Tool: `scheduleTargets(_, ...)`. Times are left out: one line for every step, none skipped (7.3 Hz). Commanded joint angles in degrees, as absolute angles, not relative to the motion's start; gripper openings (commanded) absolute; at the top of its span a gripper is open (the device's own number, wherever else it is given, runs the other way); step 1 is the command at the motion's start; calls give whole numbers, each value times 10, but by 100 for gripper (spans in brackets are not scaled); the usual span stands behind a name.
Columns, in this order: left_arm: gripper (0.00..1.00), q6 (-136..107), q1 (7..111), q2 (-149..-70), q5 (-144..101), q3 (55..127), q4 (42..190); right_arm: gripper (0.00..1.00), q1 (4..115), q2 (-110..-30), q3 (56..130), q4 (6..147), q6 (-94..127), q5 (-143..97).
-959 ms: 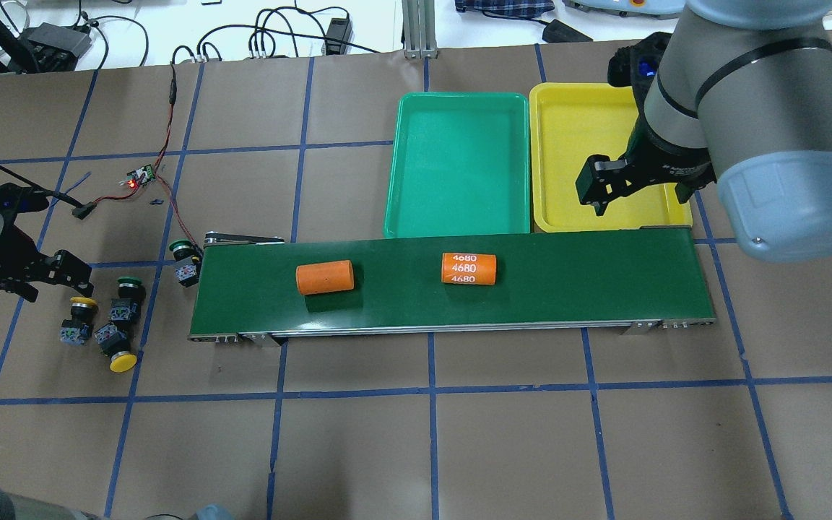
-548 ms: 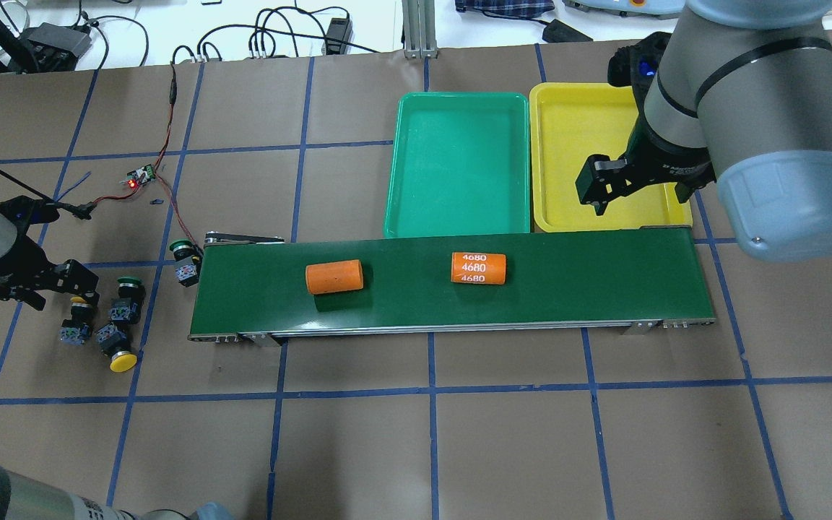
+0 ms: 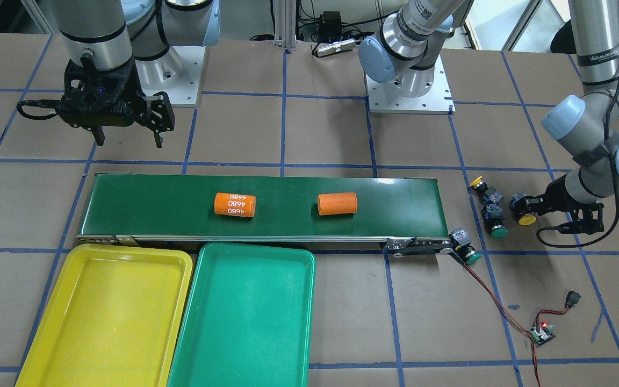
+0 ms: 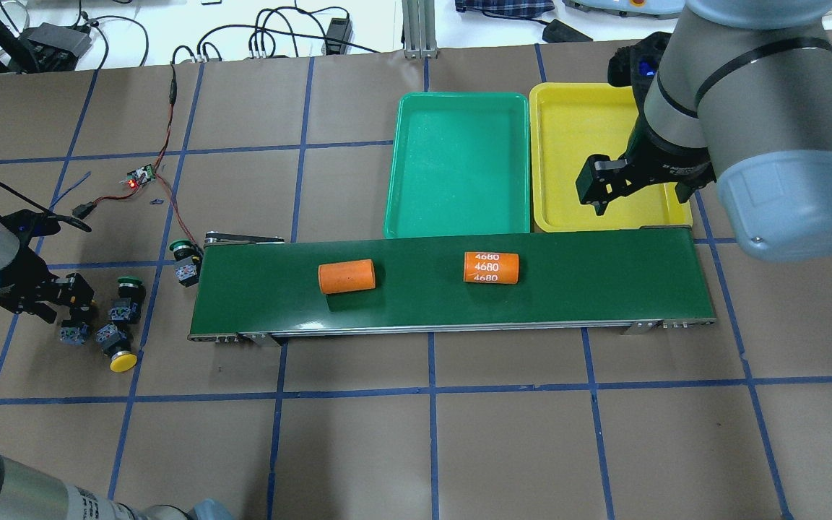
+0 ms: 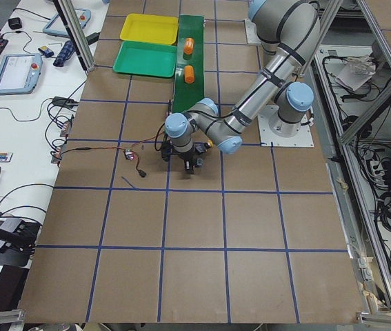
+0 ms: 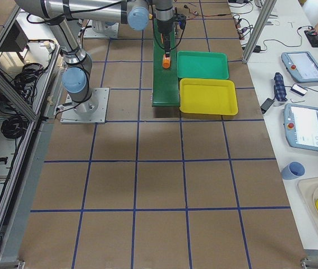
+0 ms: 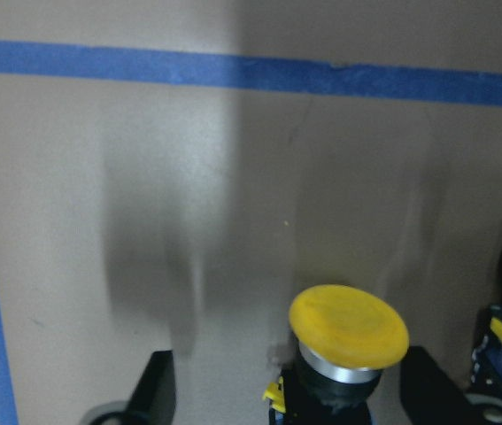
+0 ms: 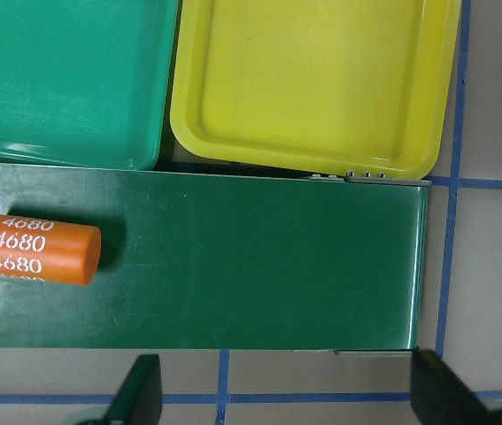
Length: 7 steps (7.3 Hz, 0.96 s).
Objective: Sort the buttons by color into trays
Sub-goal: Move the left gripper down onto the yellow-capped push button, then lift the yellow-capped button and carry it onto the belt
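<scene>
Left wrist-mounted view: the left gripper (image 7: 295, 391) has dropped over a yellow button (image 7: 348, 326) lying just off the conveyor belt's (image 4: 604, 278) end. Its fingers (image 7: 158, 390) are spread wide either side, not yet pinching. At the belt's opposite end the right gripper (image 3: 128, 138) hangs spread and empty. The first pick looks imminent.

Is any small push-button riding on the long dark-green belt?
No; only two orange cylinders lie on the dark-green belt, while the round-capped push-buttons sit off its end.
</scene>
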<state>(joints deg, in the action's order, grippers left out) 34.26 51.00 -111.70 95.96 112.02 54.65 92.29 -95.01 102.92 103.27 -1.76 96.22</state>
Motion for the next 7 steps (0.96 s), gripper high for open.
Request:
scheduleTargets(0,343,511,-1101,960,1114,572,100,923,-950,1028,1033,-18,962)
scheduleTargets(0,343,517,-1083,959,1101,602,100,923,-950,1028,1033,-18,962)
scheduleTargets(0,343,521,-1061,955,1058,663,100,923,-950,1028,1033,-18,962)
scheduleTargets(0,340,548,-1043,955,996,744,100,923,-950,1028,1033,-18,962)
scheduleTargets(0,336,591,-1030,957,959,798,100,923,-950,1028,1033,-18,962)
scheduleTargets(0,332,623,-1027,955,950,813,100,923,-950,1028,1033,-18,962)
scheduleTargets(0,281,649,-1022,936,954,814,100,923,-949,1028,1033,-18,962)
